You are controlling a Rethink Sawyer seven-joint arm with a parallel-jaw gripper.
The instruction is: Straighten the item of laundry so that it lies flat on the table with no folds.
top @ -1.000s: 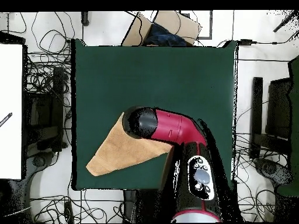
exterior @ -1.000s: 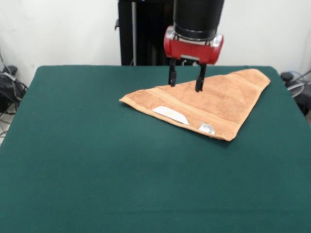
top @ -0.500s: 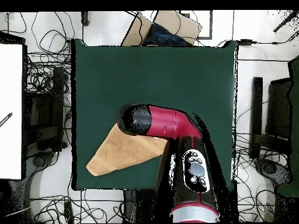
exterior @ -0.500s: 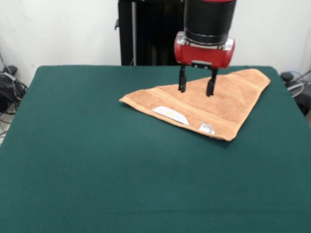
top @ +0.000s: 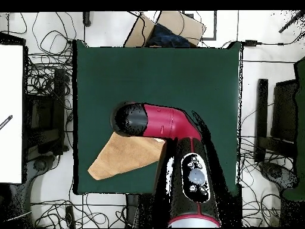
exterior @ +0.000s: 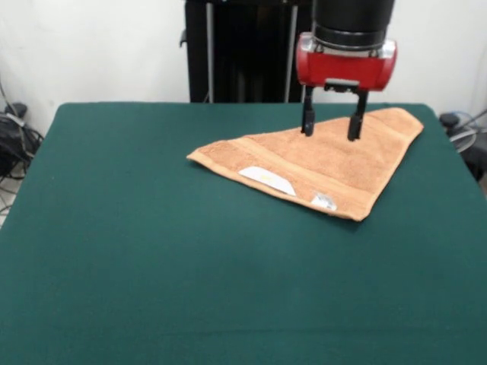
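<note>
The tan terry-cloth towel [exterior: 327, 163] lies on the dark-green table [exterior: 152, 266], folded over into a triangle, at the far right in the front view. Two white tags [exterior: 268, 179] show near its front edge. My gripper [exterior: 331, 131] hangs open and empty well above the towel's upper middle, fingers [exterior: 307, 122] apart. In the overhead view the arm's wrist [top: 131, 119] covers the gripper and part of the towel [top: 125, 156], which lies near the table's lower left.
The towel's right corner [exterior: 415, 122] reaches near the table's far right edge. Cables and equipment lie around the table [top: 179, 71] on all sides, and a cardboard box [top: 170, 27] stands past its top edge.
My gripper has moved right along the towel and a little up, staying open. The towel has not moved.
</note>
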